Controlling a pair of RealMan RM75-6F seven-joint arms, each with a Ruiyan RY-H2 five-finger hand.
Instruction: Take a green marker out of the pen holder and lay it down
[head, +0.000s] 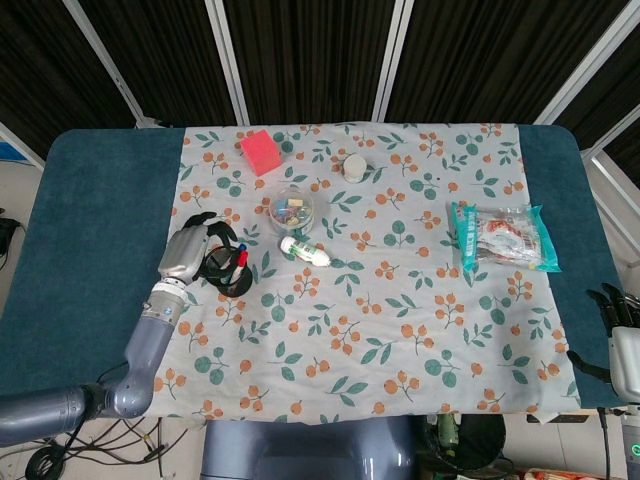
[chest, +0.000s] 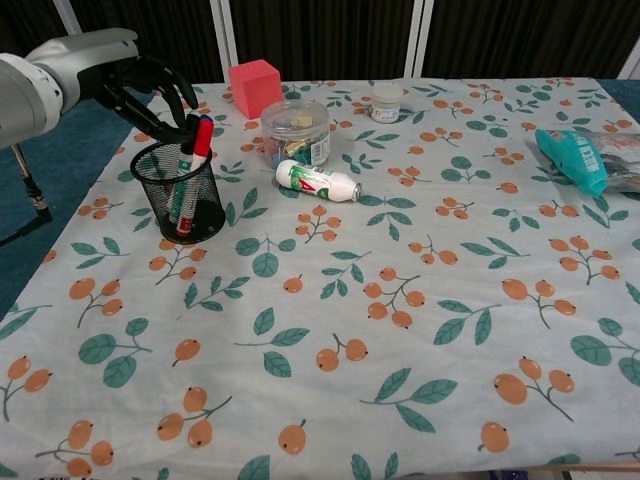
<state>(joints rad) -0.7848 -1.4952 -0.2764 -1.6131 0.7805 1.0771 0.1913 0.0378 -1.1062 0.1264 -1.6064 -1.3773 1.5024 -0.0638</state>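
Tabletop count
One pen holder (chest: 180, 195), three markers (chest: 195, 140), one pink cube (chest: 254, 87), one clear jar (chest: 296, 131), one white bottle (chest: 318, 182), one small pot (chest: 386, 101), one snack packet (chest: 585, 155).

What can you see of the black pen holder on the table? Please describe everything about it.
The pen holder is a round cup of black wire mesh, see-through, standing upright on the patterned cloth near the table's left side. Markers stand in it, leaning, their caps above the rim: one red, one blue, one dark. The left hand is at its rim, fingers curled by the marker caps; whether it touches the holder cannot be told.
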